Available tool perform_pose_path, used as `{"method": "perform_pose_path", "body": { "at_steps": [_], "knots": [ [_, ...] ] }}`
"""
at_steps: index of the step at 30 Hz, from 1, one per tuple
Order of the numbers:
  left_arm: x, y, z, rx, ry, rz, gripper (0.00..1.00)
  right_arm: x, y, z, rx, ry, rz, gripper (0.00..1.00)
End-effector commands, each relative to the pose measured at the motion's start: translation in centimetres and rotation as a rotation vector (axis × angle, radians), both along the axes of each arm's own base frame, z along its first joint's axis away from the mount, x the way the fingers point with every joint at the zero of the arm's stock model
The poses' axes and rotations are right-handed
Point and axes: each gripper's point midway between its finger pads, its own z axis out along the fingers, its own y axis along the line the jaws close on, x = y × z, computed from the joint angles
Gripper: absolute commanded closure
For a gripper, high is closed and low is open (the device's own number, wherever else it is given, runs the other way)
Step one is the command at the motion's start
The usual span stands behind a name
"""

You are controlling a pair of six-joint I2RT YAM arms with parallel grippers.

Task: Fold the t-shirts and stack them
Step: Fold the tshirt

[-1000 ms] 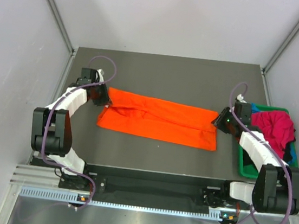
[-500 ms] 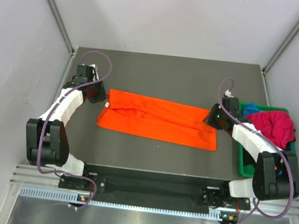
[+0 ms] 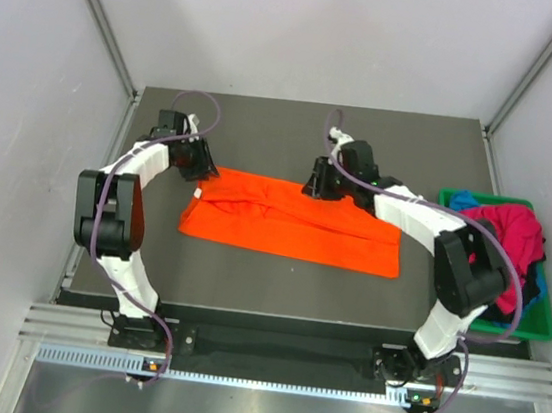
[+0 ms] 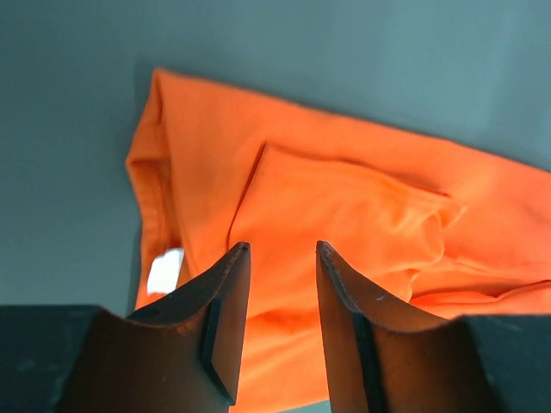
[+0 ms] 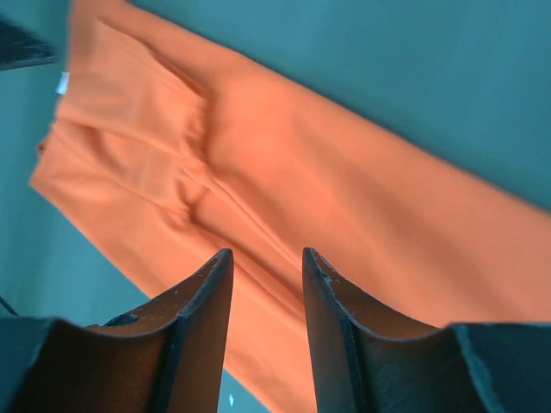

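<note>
The orange t-shirt [image 3: 294, 221] lies folded into a long strip across the middle of the table; it also shows in the left wrist view [image 4: 344, 215] and the right wrist view [image 5: 284, 181]. My left gripper [image 3: 198, 169] is open and empty above the strip's far left corner. My right gripper [image 3: 319, 187] is open and empty over the strip's far edge, near its middle. The magenta-red t-shirt [image 3: 506, 238] and a blue t-shirt [image 3: 465, 201] lie crumpled in the green bin at the right.
The green plastic bin [image 3: 529, 323] stands at the table's right edge. Grey walls enclose the table on three sides. A white label [image 4: 164, 270] shows at the shirt's collar.
My right gripper has swung left from the strip's right end to its middle far edge. My left gripper has shifted slightly toward the far left corner. The shirt has not moved.
</note>
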Motion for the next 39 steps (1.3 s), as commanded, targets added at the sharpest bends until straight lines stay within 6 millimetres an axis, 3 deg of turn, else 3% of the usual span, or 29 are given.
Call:
{"method": "perform_pose_path", "body": {
  "at_steps": [1,4,17,25,28,33,39],
  "knots": [
    [2.9,-0.5,1.8,-0.024,-0.105,-0.045,0.58,2.0,3.9,2.0,0.012,-0.129,0.115,0.61],
    [3.5,-0.7,1.0,-0.029,-0.1,-0.066,0.58,2.4,4.8,1.8,0.023,-0.13,0.125,0.61],
    [5.1,-1.0,-1.5,-0.027,-0.096,-0.123,0.59,2.1,4.5,1.1,0.035,-0.138,0.108,0.61],
    [4.9,-2.0,-0.7,-0.078,-0.111,-0.166,0.69,2.1,4.1,0.9,0.026,-0.135,0.093,0.6],
    [4.7,-2.1,-0.4,-0.083,-0.11,-0.171,0.76,2.0,4.1,0.6,0.025,-0.126,0.092,0.61],
    [3.9,-2.6,1.3,-0.099,-0.119,-0.175,1.0,1.6,3.9,0.6,0.025,-0.121,0.09,0.61],
    [1.5,-3.2,3.6,-0.122,-0.121,-0.154,1.0,1.3,3.6,1.3,0.026,-0.129,0.083,0.61]
  ]
}}
